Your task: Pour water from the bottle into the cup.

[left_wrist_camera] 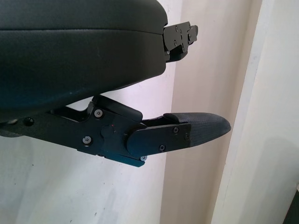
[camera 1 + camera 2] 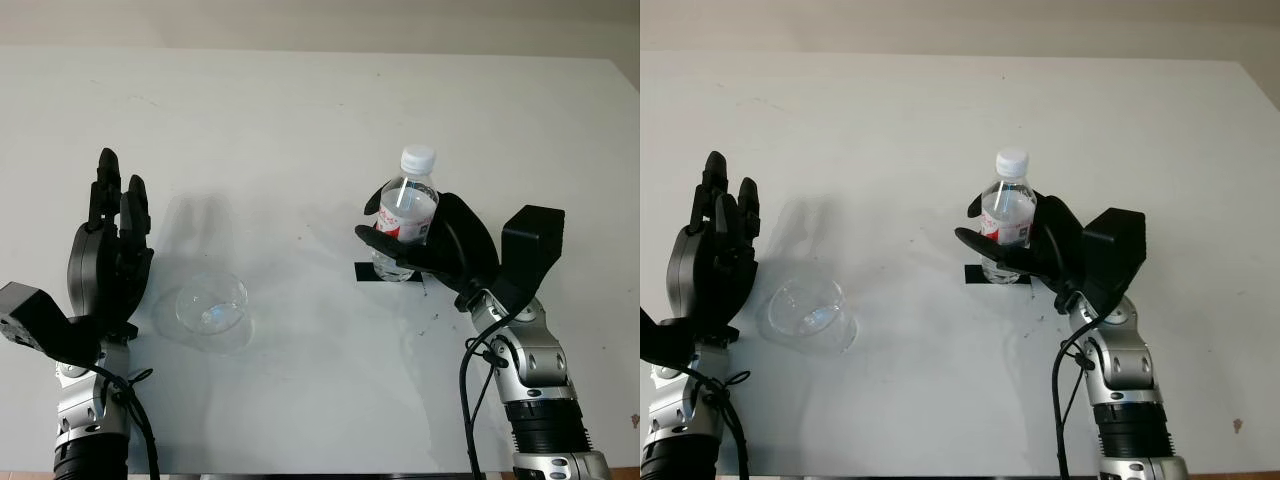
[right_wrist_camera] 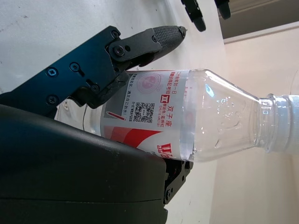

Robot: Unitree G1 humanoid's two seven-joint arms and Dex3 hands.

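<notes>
White table [image 2: 300, 110] spreads under both arms, bare between the cup and the bottle, so nothing stands in the way across that gap. Black tape [image 2: 365, 272] lies on the table under the bottle [image 2: 405, 215], which stands upright on it, right of centre. Its white cap [image 2: 418, 158] is on, and it is clear plastic with a red and white label; how much water it holds is hard to tell. The right hand [image 2: 425, 245] grasps the bottle around its middle, fingers [image 3: 140, 39] curled across the label. Clear and round, the cup [image 2: 211, 303] sits left of centre, well apart from the bottle, and looks empty. The left hand [image 2: 108, 255] is open just beside the cup, on its outer side, holding nothing.
</notes>
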